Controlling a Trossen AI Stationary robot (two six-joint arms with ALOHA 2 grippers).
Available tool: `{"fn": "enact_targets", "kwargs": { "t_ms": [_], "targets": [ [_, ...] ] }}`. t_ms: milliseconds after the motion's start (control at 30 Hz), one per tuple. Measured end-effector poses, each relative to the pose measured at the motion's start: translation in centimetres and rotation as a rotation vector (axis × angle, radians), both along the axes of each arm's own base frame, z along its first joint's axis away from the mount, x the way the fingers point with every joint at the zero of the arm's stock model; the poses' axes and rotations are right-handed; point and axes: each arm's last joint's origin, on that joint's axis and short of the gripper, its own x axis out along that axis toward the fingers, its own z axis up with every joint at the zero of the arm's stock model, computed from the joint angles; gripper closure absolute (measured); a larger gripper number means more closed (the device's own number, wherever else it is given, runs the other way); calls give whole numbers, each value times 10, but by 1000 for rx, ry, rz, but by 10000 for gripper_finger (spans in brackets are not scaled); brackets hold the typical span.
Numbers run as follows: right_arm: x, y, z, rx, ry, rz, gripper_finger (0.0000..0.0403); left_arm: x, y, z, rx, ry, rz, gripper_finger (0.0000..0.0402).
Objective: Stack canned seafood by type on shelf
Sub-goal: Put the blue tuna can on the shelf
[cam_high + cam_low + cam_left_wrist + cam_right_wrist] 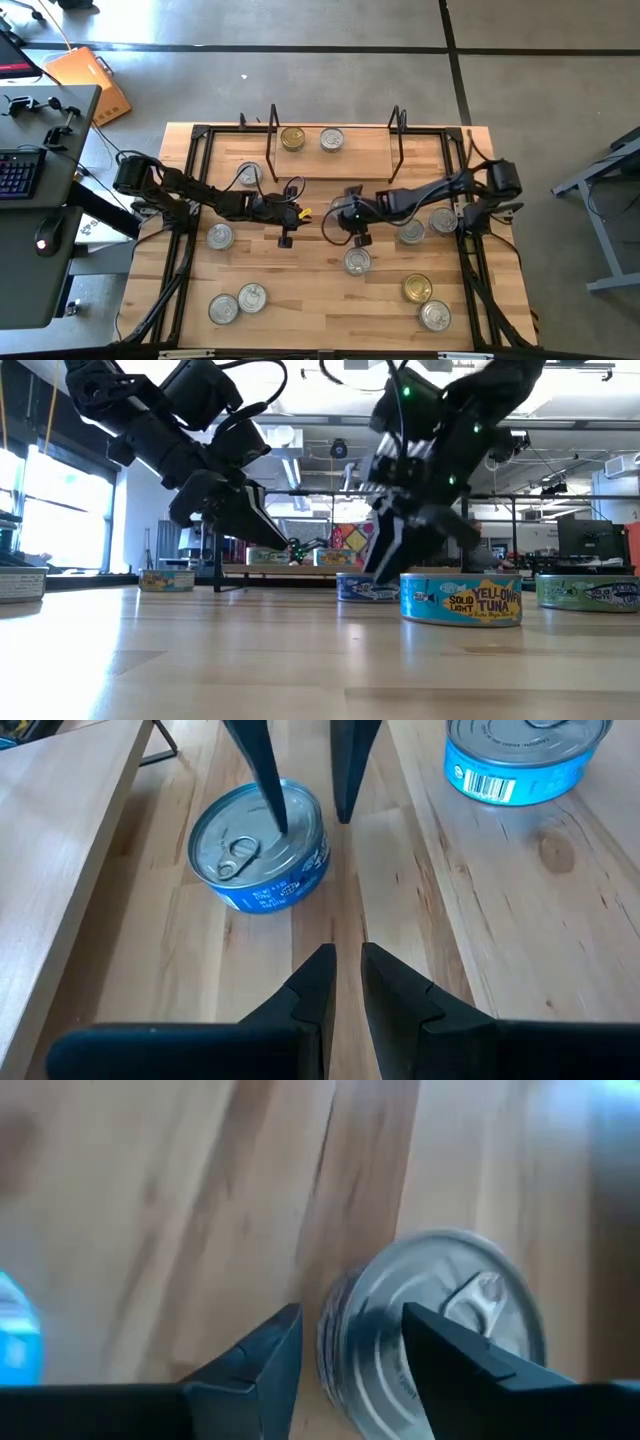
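Observation:
My right gripper (pixel 352 238) hangs open at mid-table, fingers pointing down over a blue-sided, silver-lidded can (pixel 260 845). The left wrist view shows one fingertip (pixel 280 820) over the lid and the other (pixel 344 812) beside the can's wall. In the right wrist view the can (pixel 440 1330) sits off-centre under one finger. My left gripper (pixel 285 236) hovers shut a little to the can's left and holds nothing. The shelf (pixel 340 163) stands at the far edge, with a gold-lidded can (pixel 292 138) and a silver-lidded can (pixel 331 139) on its board. My right gripper comes at the blue can from above, pointing down. One fingertip is over the lid (pixel 250 830) and the other is outside the wall. I cannot tell whether either finger touches the can. The can stands upright on the table.
A yellow-tuna can (pixel 460 600) stands just nearer than the right gripper, the same can (pixel 357 262) in the high view. Other cans: two by the right arm (pixel 443 220), two near right (pixel 417 288), three at the left (pixel 220 236), one by the shelf (pixel 248 175).

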Motion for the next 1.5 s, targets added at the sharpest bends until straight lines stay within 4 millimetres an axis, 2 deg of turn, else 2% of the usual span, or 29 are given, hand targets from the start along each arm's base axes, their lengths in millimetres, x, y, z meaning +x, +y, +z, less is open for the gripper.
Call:
{"fn": "enact_targets", "kwargs": {
  "t_ms": [100, 267, 333, 467, 700, 1033, 1500],
  "targets": [
    [4, 2, -8, -23, 6, -4, 266, 0, 0, 0, 0, 1, 0, 360],
    [6, 6, -23, -81, 40, -46, 372, 0, 0, 0, 0, 0, 1, 360],
    [9, 6, -28, -92, 39, -52, 392, 0, 0, 0, 0, 1, 1, 360],
    [12, 5, -34, -121, 19, -96, 390, 0, 0, 0, 0, 1, 0, 360],
    [10, 12, -31, -179, -9, -120, 401, 0, 0, -1, 0, 5, 0, 360],
    [-1, 31, -13, -287, -22, -127, 403, 0, 0, -1, 0, 5, 0, 360],
    [-7, 35, 11, -360, -87, -188, 402, 0, 0, -1, 0, 5, 0, 360]
  ]
}}
